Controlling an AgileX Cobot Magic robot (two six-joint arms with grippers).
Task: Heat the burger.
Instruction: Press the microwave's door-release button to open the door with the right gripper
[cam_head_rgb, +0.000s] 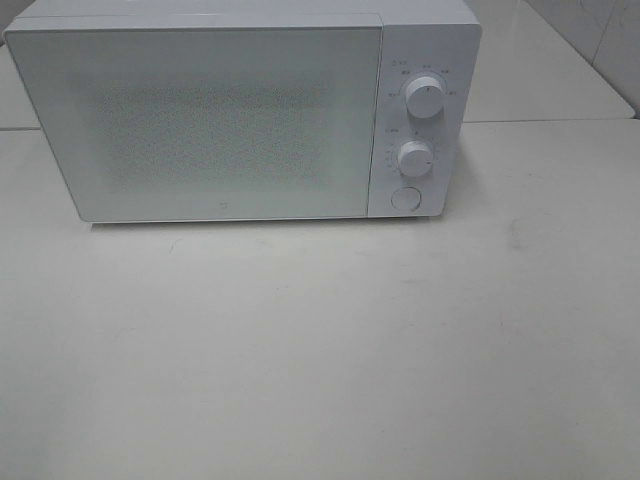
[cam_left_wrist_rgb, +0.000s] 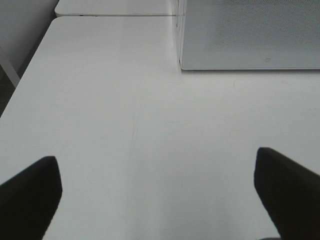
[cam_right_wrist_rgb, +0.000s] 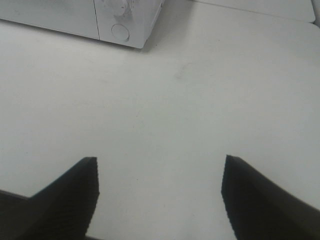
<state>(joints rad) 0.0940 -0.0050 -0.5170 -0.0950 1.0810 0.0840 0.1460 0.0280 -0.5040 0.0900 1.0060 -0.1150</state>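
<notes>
1. Left claw (cam_left_wrist_rgb: 156, 157): jaws spread wide, nothing between them, above the bench (cam_left_wrist_rgb: 100, 100).
2. Microwave (cam_head_rgb: 230, 120): at the bench's back, door shut. The burger is not seen; cannot tell its place.
3. Right claw (cam_right_wrist_rgb: 160, 160): jaws apart, holding nothing.

You can see little of your robot here, only the finger ends. On the left gripper (cam_left_wrist_rgb: 156, 156), the two fingers (cam_left_wrist_rgb: 30, 197) are matte black and plain. Each narrows to a blunt, angled tip, with edges that look soft and blurred. On the right gripper (cam_right_wrist_rgb: 160, 159), the fingers (cam_right_wrist_rgb: 260, 200) are the same black, wedge-shaped, and taper to sharper corners. Fine ribbing along their inner edges gives them a slightly toothed outline.
</notes>
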